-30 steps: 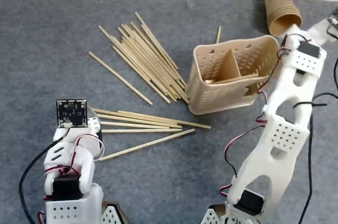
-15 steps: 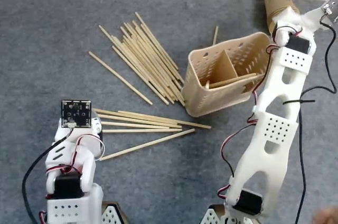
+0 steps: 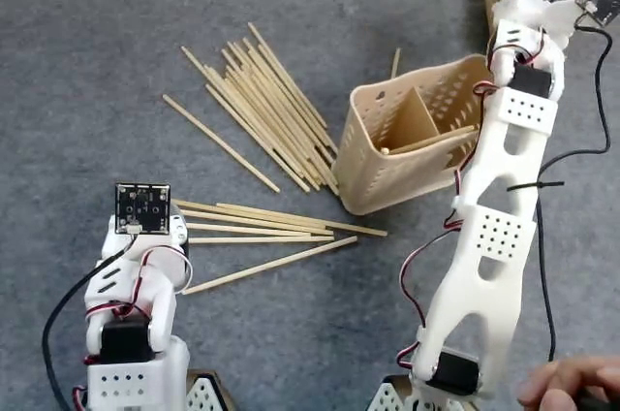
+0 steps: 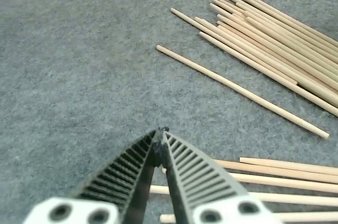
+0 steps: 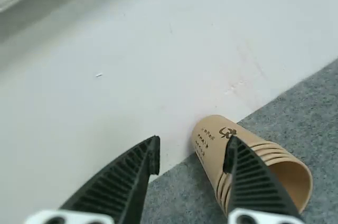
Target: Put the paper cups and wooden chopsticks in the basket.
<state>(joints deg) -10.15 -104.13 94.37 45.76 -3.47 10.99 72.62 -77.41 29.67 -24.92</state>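
The left gripper (image 4: 159,131), ribbed jaws pressed together, hung over the fuzzy grey mat (image 3: 77,91) near slim round wooden chopsticks (image 3: 271,110) lying loose. Beyond, the perforated beige plastic basket (image 3: 387,188) held a few sticks. Farthest, the right gripper (image 5: 193,147) was spread beside the nested paper cups (image 5: 253,166), which lay sideways at the mat's edge, partly hidden behind one finger.

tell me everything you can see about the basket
The basket is a beige, plastic-looking rectangular tub with rows of small slots in its walls and a divider splitting it into two compartments. It sits on the grey mat, turned at an angle, opening upward. A few chopsticks lie in the compartment nearer the right arm, which crosses its right side. The loose chopstick pile reaches its left corner.
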